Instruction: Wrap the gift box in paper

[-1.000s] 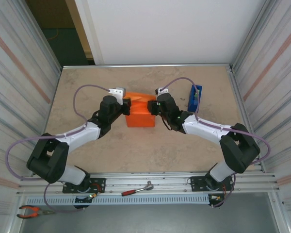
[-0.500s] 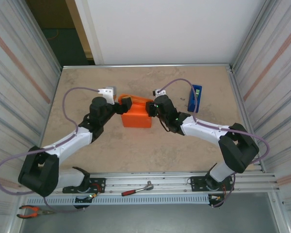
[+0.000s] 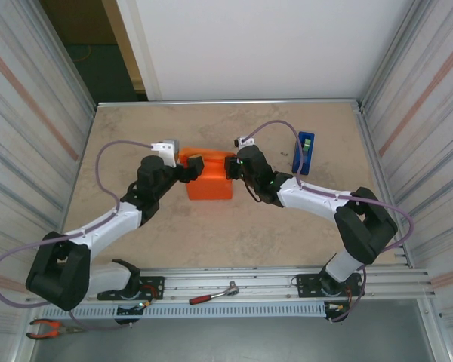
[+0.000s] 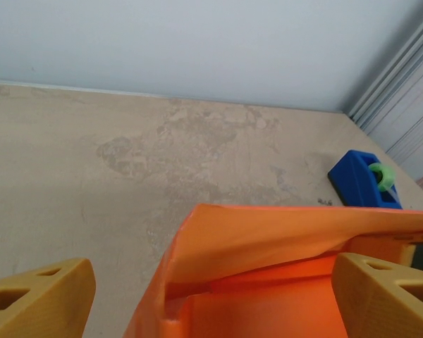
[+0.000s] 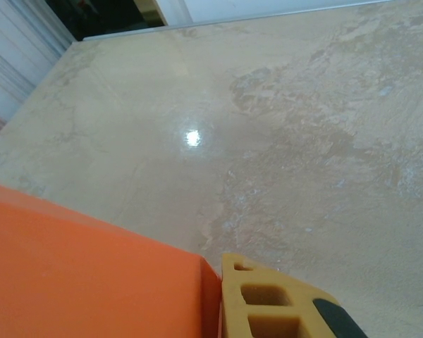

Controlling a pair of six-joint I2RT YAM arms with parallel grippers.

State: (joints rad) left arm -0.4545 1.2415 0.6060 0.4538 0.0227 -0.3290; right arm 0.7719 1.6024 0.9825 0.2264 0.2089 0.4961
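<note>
Left end effector (image 3: 197, 167), seen from above, stands spread; right end effector (image 3: 230, 167) (closure unclear) faces it across the paper (image 3: 209, 185), midway between the side edges of the surface (image 3: 121, 143). Left wrist: fingers (image 4: 39, 299) straddle the fold. Right wrist: finger (image 5: 268, 310) touches paper.

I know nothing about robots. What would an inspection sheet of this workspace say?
Surface: beige mottled table.
Job's things: orange paper folded into a boxy parcel, one flap loose.
Clutter: blue tape dispenser far right; red-handled tool and pliers near the rail.
Grippers: left gripper open at the parcel's left end; right gripper against its right end, opening unclear.
Cables: purple cables loop off both wrists, clear of the parcel.
Surroundings: white wall behind, ribbed metal side panels.
</note>
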